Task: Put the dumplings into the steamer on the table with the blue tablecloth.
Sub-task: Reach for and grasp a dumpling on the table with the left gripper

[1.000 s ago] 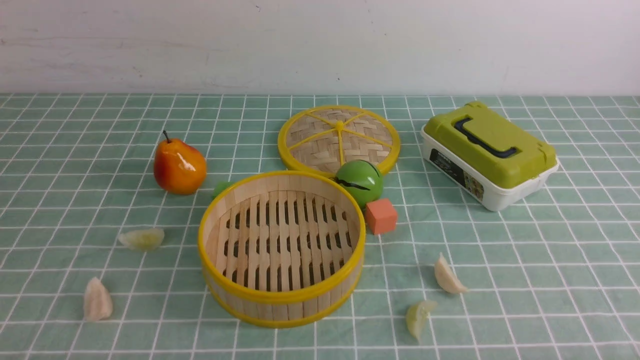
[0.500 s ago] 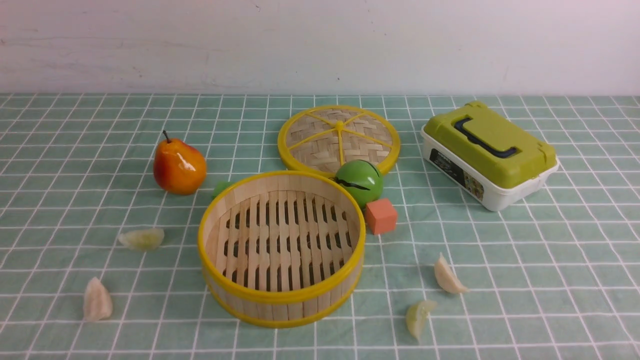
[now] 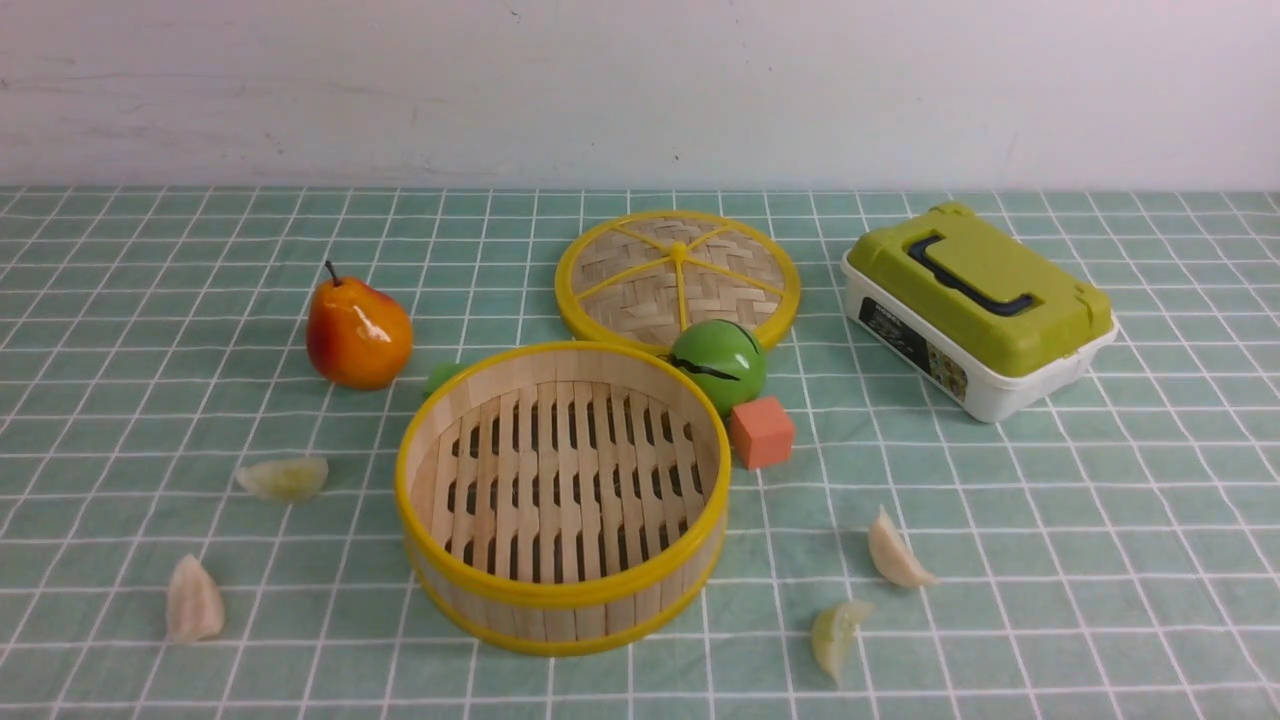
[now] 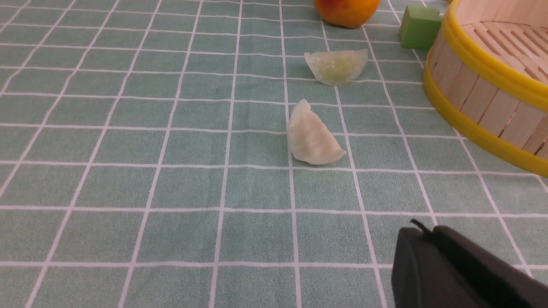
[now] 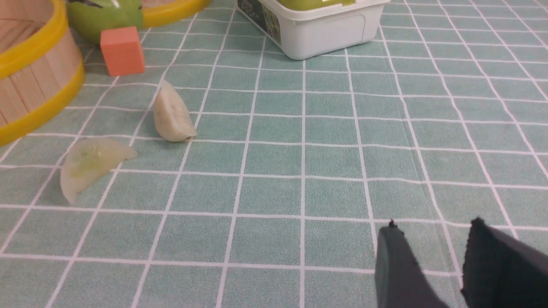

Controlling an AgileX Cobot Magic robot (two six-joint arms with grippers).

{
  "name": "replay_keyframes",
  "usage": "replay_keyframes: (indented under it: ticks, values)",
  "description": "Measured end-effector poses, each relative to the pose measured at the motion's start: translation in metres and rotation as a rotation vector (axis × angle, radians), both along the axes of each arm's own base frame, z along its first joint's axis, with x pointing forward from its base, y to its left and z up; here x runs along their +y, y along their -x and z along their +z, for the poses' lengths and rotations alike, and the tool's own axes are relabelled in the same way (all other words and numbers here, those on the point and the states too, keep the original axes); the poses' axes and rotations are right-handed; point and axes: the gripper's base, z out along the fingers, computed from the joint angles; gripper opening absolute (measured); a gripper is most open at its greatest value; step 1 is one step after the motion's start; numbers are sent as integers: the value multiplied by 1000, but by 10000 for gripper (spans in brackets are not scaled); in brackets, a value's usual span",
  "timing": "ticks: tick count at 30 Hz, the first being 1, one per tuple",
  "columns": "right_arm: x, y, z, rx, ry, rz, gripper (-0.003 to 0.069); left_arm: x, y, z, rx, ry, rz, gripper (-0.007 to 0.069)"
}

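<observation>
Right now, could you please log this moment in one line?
steamer empty | dumplings four on tablecloth, two each side | right end effector open

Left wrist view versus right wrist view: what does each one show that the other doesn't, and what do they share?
Only the left wrist view: the pear, a green block, two dumplings and the left pincer.
Only the right wrist view: the orange cube, the green ball, the white box, the woven disc's yellow rim, two other dumplings, and the right pincer, slightly open.
Both: the steamer and the gridded tablecloth.
</observation>
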Motion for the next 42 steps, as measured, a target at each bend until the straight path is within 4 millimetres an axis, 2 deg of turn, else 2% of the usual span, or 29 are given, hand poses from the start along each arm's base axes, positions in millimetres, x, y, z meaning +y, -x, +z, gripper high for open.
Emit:
replay_keyframes:
  ticks: [7, 10, 16, 20, 21, 23, 26, 27, 28, 29, 32, 33, 34, 35, 37, 40, 42]
  values:
    - [0, 0, 1, -15, 13, -1, 239, 0, -3, 12, -130, 18, 4, 26]
    - [-1, -2, 5, -82, 25, -8, 239, 0, -4, 19, -215, 32, 8, 29]
    - [-3, -4, 32, -386, 51, -30, 239, 1, -4, 42, -462, 44, 20, 38]
    - [-4, 2, 57, -668, 46, -47, 239, 3, 1, 58, -653, 54, 31, 39]
    - [-4, 2, 57, -668, 44, -47, 239, 3, 1, 59, -660, 54, 31, 39]
    - [-4, 6, 67, -785, -10, -48, 239, 4, 4, 67, -752, 64, 38, 39]
    - [-4, 10, 73, -863, -118, -34, 239, 4, 7, 72, -818, 98, 39, 43]
    - [-5, 12, 76, -895, -223, -17, 239, 4, 8, 74, -843, 196, 28, 46]
    - [-5, 12, 76, -895, -223, -17, 239, 4, 8, 75, -845, 195, 28, 46]
    - [-5, 12, 77, -898, -310, -2, 239, 4, 9, 75, -851, 310, 7, 48]
    - [-5, 12, 77, -891, -400, 13, 239, 1, 10, 80, -836, 466, -44, 48]
    - [-5, 12, 78, -887, -430, 18, 238, 0, 10, 85, -822, 476, -59, 48]
    - [-4, 12, 82, -872, -455, 20, 227, -2, 13, 97, -817, 499, -75, 41]
    - [-4, 13, 85, -873, -460, 21, 224, -2, 13, 99, -803, 492, -75, 37]
    - [-4, 10, 103, -815, -460, 13, 162, -2, 20, 141, -761, 483, -62, -8]
    - [-3, 4, 130, -737, -383, -4, 54, 0, 10, 174, -671, 423, -16, -14]
    - [-2, -7, 142, -651, -278, -19, -3, 1, -9, 191, -581, 376, 21, -14]
